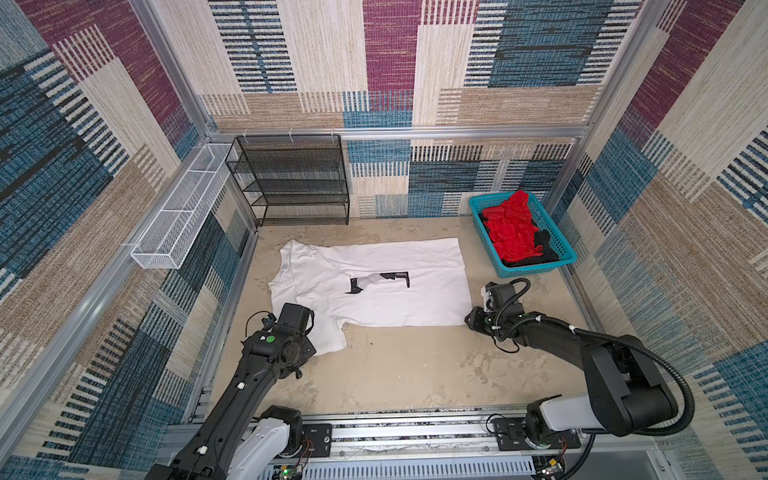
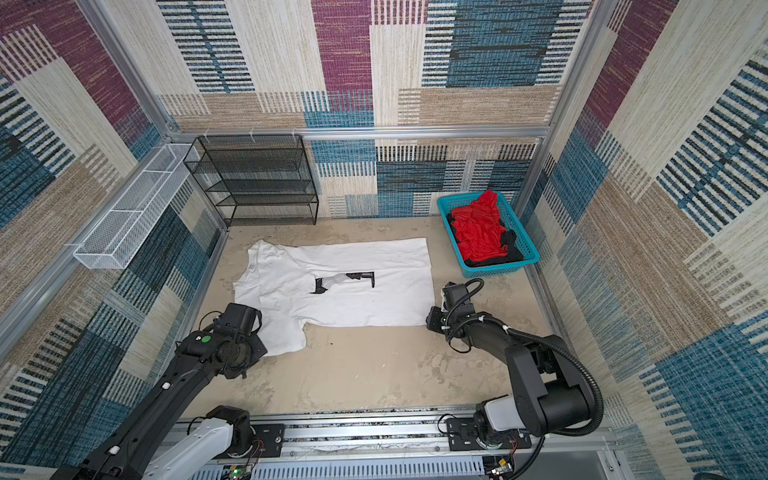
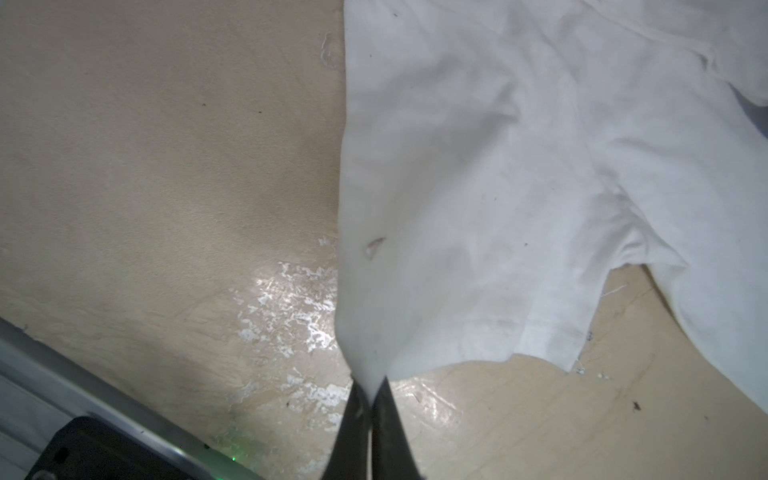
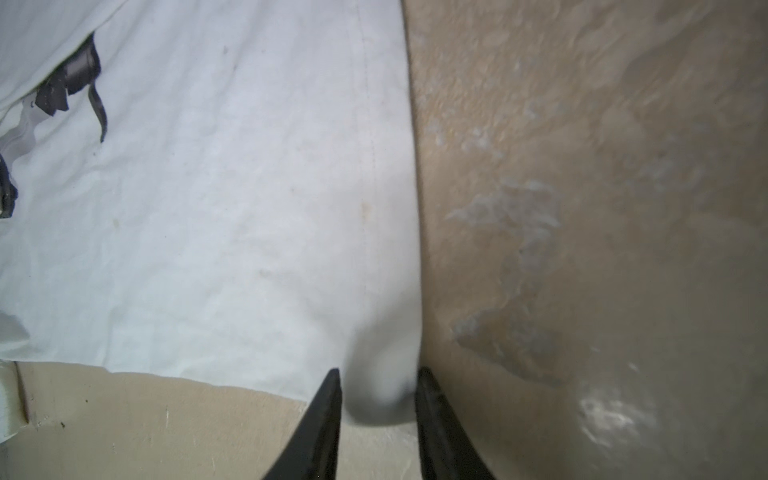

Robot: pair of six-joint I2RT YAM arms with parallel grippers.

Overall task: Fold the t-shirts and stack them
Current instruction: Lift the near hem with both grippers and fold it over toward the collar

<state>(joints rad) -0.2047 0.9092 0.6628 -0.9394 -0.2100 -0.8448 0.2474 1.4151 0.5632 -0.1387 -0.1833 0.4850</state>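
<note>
The white t-shirt (image 1: 374,299) (image 2: 340,299) lies spread flat on the table with its black-and-grey print facing up. My left gripper (image 3: 371,380) is shut on a corner of its near sleeve (image 3: 415,291), which rises into the jaws. My right gripper (image 4: 378,370) is at the shirt's near right hem corner (image 4: 382,395). Its jaws stand apart, with that corner between them. In both top views the wrists hide the fingers. The red t-shirt (image 1: 513,228) (image 2: 478,226) lies crumpled on the black t-shirt (image 1: 544,249) (image 2: 511,249) in the turquoise basket (image 1: 536,270) (image 2: 498,270).
A black mesh rack (image 1: 291,183) stands against the back wall at the left. A white wire tray (image 1: 183,208) hangs on the left wall. Bare beige table (image 1: 415,365) runs from the shirt to the front rail (image 1: 415,432).
</note>
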